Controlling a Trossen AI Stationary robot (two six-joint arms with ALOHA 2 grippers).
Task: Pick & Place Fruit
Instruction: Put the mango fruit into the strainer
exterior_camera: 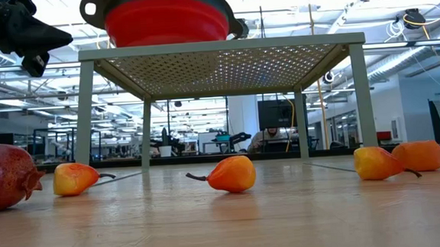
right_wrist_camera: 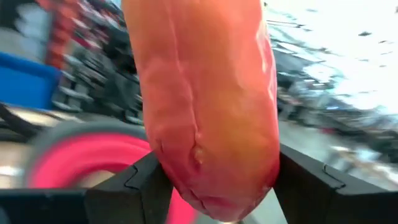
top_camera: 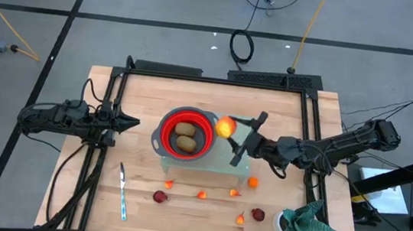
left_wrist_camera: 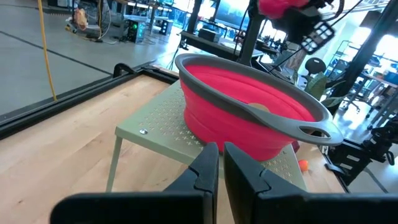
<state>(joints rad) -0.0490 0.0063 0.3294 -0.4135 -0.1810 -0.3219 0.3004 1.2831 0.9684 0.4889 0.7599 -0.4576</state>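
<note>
The red-orange fruit (top_camera: 225, 127) is in my right gripper (top_camera: 229, 130), lifted over the right rim of the red bowl (top_camera: 185, 132). That bowl stands on a perforated grey-green stand (top_camera: 221, 162) and holds two brownish-green kiwis (top_camera: 186, 136). My left gripper (top_camera: 130, 123) is shut and hovers just left of the bowl, touching nothing. Small orange pieces (top_camera: 201, 194) and two dark red round ones (top_camera: 159, 197) lie on the table in front of the stand. My right gripper pinches the long red-orange fruit (right_wrist_camera: 211, 106) between its two fingers (right_wrist_camera: 134, 180), one on each flank, near its wider end (right_wrist_camera: 214, 193). The fingers come in roughly level from the table's right. The fruit is lifted clear, above the bowl's rim (right_wrist_camera: 68, 134).
A silver knife (top_camera: 122, 191) lies near the table's front left. A leafy plant in a white pot (top_camera: 299, 225) stands at the front right corner. A round orange piece (top_camera: 252, 183) sits right of the stand. A dark frame (top_camera: 218, 74) borders the table.
</note>
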